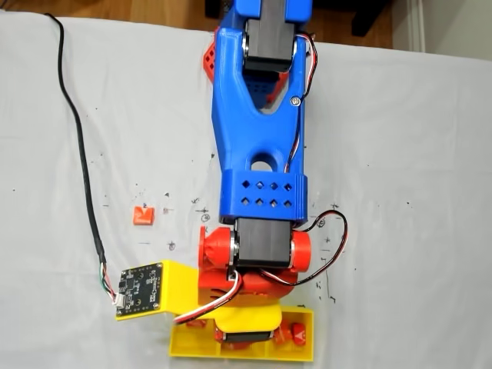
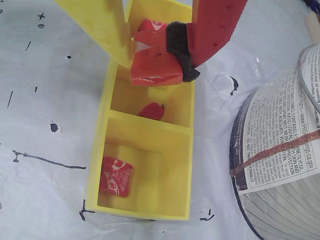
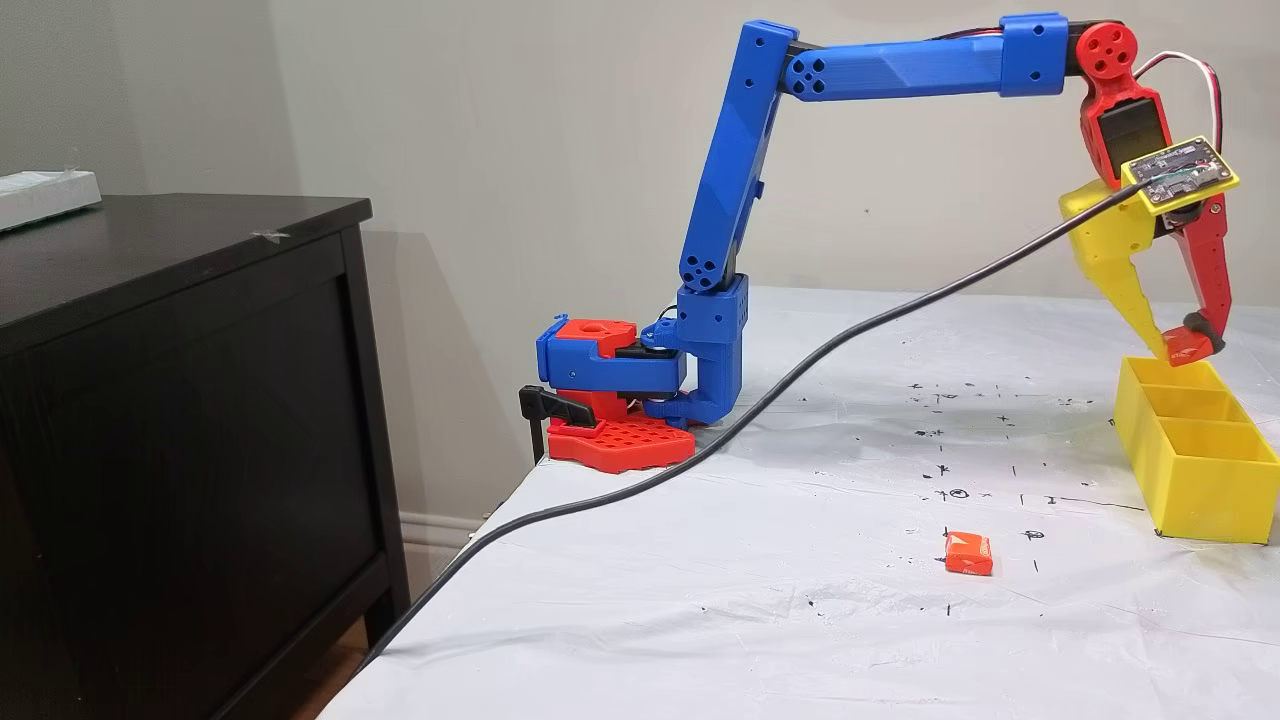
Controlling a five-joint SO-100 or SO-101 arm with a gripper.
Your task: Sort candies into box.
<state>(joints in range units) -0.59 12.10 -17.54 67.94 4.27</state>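
Note:
In the wrist view my gripper (image 2: 157,62) is shut on an orange candy (image 2: 156,70), pinched between the yellow finger and the red finger's black pad. It hangs above the far end of the yellow box (image 2: 99,165). A red candy with white markings (image 2: 116,176) lies in the near compartment, and another red one (image 2: 151,110) lies in the middle. From the side, the gripper (image 3: 1183,343) holds the candy just over the box (image 3: 1200,490). One orange candy (image 3: 968,553) (image 1: 143,215) lies loose on the table, left of the arm. The arm hides part of the box (image 1: 192,347).
A black cable (image 3: 700,450) crosses the table to the yellow bracket with the circuit board (image 1: 142,290). A large round roll wrapped in printed paper (image 2: 280,150) stands right beside the box. A dark cabinet (image 3: 180,400) stands beyond the table's edge.

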